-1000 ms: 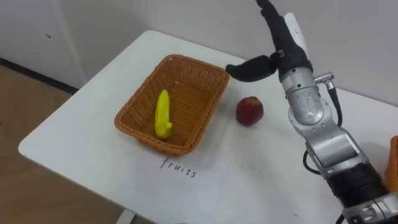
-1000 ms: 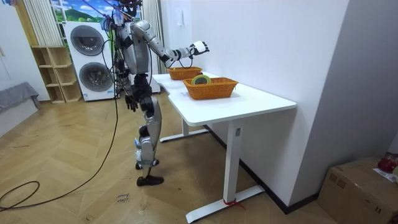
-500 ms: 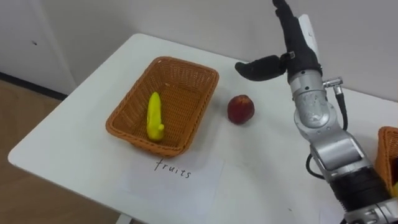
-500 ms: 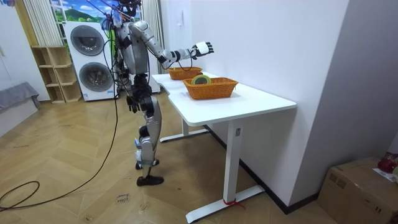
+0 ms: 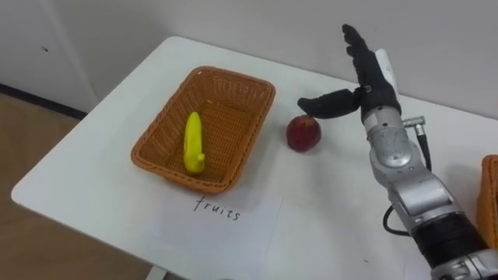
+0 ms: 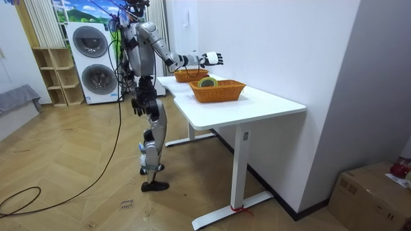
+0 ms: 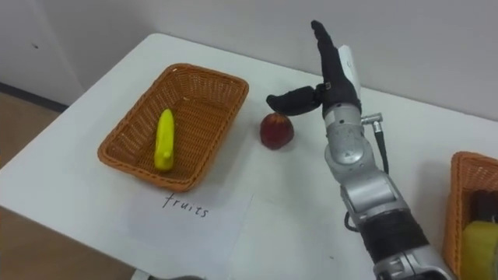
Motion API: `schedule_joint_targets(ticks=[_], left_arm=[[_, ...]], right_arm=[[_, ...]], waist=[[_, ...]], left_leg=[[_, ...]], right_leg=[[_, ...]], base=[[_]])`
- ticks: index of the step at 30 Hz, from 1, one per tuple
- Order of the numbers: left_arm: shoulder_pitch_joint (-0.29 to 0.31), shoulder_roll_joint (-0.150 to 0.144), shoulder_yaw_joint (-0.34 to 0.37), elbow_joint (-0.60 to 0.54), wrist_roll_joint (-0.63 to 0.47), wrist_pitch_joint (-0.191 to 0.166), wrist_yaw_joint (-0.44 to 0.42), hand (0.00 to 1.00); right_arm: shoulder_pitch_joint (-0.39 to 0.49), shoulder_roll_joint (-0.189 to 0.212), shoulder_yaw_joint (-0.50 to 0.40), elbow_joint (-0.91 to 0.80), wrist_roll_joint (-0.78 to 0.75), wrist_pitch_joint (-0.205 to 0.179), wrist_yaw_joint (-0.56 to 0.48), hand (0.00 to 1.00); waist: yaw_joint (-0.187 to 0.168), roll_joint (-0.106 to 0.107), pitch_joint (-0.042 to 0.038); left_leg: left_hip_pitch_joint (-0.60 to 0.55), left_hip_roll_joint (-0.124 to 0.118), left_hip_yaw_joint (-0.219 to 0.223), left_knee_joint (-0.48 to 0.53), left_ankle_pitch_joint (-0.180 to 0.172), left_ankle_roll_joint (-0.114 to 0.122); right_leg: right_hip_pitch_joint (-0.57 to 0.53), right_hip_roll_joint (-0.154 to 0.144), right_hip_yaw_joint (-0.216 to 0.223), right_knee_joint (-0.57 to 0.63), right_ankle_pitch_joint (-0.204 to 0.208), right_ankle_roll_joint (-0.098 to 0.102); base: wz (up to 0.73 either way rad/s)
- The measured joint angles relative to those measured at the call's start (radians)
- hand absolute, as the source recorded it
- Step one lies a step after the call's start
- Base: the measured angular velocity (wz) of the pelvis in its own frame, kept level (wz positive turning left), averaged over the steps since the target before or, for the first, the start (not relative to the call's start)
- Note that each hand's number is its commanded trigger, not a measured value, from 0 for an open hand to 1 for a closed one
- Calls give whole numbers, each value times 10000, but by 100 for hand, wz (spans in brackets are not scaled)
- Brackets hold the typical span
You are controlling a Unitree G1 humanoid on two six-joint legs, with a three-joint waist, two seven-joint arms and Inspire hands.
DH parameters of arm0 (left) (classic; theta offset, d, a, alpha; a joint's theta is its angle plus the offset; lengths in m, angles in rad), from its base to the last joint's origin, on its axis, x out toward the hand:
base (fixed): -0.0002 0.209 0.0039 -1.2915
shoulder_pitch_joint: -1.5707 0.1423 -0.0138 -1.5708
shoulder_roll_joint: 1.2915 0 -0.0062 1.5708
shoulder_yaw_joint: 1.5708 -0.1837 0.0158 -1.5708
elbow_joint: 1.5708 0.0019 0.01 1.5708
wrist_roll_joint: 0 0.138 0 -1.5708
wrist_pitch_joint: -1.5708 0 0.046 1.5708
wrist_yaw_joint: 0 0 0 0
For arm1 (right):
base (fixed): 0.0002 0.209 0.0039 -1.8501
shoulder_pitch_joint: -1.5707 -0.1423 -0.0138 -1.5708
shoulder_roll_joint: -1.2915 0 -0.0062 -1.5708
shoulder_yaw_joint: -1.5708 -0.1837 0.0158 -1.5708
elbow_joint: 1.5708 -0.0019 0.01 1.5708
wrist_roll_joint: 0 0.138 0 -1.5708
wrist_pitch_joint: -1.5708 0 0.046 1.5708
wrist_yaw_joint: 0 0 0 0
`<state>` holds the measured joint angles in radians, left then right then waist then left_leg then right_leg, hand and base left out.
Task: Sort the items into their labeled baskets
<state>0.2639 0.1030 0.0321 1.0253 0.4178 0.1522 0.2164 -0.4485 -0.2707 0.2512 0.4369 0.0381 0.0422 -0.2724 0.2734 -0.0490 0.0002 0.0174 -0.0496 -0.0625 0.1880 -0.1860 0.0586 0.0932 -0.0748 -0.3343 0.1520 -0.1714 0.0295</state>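
Apple (image 5: 303,133) is the thing the next move turns on. It sits on the table (image 5: 109,163) just beside the fruit basket (image 5: 159,148), at that basket's 3 o'clock, and apart from its rim as far as I can tell. From the right hand (image 5: 372,92) the apple lies at about 8 o'clock, almost straight under the tip of the thumb. The apple is round, so it has no long axis to line up with. The basket's long axis runs roughly from 7 to 1 o'clock, and a banana (image 5: 192,141) already lies in it along nearly the same line. The right hand is spread wide, with its fingers straight and pointing to 12 o'clock and the thumb stretched out towards 9 o'clock. It holds nothing, and I cannot tell whether the thumb touches the top of the apple or hangs just over it. This is clearly the nearer hand; the left hand (image 6: 136,106) hangs low by the hip in the room view. I judge the apple still has to go to 9 o'clock into the fruit basket. A paper (image 5: 218,222) lies at the basket's 5 o'clock, and the other basket (image 7: 459,202) is at the table's 3 o'clock edge.
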Motion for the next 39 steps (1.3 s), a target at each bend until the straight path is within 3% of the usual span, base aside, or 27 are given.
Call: schedule_joint_targets(ticks=[10,12,34,39], left_arm=[[-95,11,-422,-1,-987,-1,-4,0],[-172,14,-564,6,-1037,0,-5,0],[-237,30,-555,58,-1022,-23,-2,0],[-235,86,-590,52,-1024,-112,-2,0]], right_arm=[[-101,-2,-18,741,-2,-117,5,0],[-261,-3,-18,747,-4,-203,7,0],[-297,317,20,745,-11,-204,463,0],[-297,323,20,744,-8,-205,669,0]], waist=[[-43,-37,88],[-56,-28,177],[21,-30,168],[7,-82,135]], left_leg=[[-440,-9,-6,70,9,-4],[-553,-10,-16,106,9,-4],[-488,-12,-49,132,11,-6],[-465,-10,-35,131,11,-6]], right_leg=[[-365,-97,-259,5,0,-1],[-438,-96,-281,2,2,-3],[-396,-107,-340,13,3,-3],[-395,-113,-339,31,3,-4]], base=[[2],[2],[0],[0]])
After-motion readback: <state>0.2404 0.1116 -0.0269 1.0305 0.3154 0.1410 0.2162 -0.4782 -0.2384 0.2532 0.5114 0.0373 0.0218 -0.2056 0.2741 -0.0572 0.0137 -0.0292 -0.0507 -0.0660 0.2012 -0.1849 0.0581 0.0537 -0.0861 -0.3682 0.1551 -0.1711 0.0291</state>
